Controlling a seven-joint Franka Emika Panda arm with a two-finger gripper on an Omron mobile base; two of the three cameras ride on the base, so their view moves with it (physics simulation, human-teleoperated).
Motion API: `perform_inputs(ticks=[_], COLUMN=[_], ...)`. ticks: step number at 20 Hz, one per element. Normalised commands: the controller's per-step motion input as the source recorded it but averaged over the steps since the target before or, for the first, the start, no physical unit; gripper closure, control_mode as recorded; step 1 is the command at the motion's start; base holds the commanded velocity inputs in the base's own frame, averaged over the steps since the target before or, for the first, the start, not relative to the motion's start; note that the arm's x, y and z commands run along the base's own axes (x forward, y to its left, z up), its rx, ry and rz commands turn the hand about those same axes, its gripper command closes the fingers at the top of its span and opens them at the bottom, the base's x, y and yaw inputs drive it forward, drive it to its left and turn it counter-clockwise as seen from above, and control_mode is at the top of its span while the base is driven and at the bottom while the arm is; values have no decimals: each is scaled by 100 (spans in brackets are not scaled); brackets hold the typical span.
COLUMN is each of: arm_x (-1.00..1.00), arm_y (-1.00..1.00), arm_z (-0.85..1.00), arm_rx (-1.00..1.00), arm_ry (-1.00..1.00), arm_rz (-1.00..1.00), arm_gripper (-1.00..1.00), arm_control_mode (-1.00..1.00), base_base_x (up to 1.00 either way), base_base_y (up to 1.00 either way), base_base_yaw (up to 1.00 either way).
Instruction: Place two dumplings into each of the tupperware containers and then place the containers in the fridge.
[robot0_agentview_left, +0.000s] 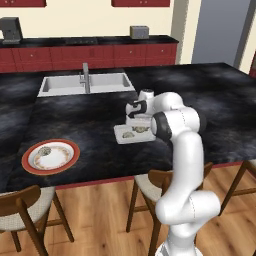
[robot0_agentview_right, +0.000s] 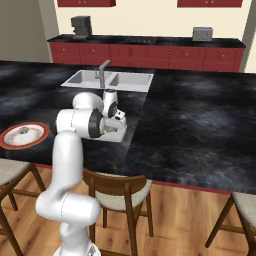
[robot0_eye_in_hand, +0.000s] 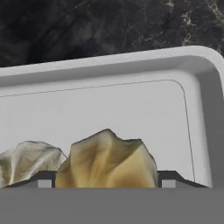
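A white tupperware container (robot0_agentview_left: 120, 139) (robot0_agentview_right: 119, 136) (robot0_eye_in_hand: 131, 57) lies on the dark island counter in front of the sink. Two dumplings (robot0_agentview_left: 129, 134) (robot0_agentview_left: 142, 130) rest in it. My gripper (robot0_agentview_left: 135, 121) (robot0_agentview_right: 113, 125) (robot0_eye_in_hand: 106, 181) reaches down into the container. In the hand view its fingertips (robot0_eye_in_hand: 44, 180) press both sides of the yellowish dumpling (robot0_eye_in_hand: 107, 159), which sits low over the container floor. The other dumpling (robot0_eye_in_hand: 26, 162) lies just to its left. A further dumpling (robot0_agentview_left: 45, 151) (robot0_agentview_right: 23, 131) sits on the red-rimmed plate (robot0_agentview_left: 65, 162) (robot0_agentview_right: 37, 137). I cannot tell whether the tall grey panel (robot0_agentview_left: 220, 30) at the back right is the fridge.
A double sink with a faucet (robot0_agentview_left: 86, 77) (robot0_agentview_right: 102, 72) lies just behind the container. Wooden chairs (robot0_agentview_left: 150, 182) (robot0_agentview_right: 117, 192) stand along the counter's near edge. A coffee machine (robot0_agentview_right: 80, 26) and a toaster (robot0_agentview_left: 139, 32) stand on the back counter.
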Motion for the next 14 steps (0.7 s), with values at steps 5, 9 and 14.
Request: perform_inputs(ticks=[5, 9, 14], arm_x=[31, 15, -11], arm_y=[11, -1, -13], arm_z=[-41, -6, 2], arm_rx=[-1, 0, 0], arm_ry=[6, 0, 0], arm_rz=[0, 0, 0], arm_gripper=[-100, -100, -100], arm_control_mode=[-100, -100, -100], base_base_x=[0, 0, 0], base_base_y=[0, 0, 0], base_base_yaw=[0, 0, 0])
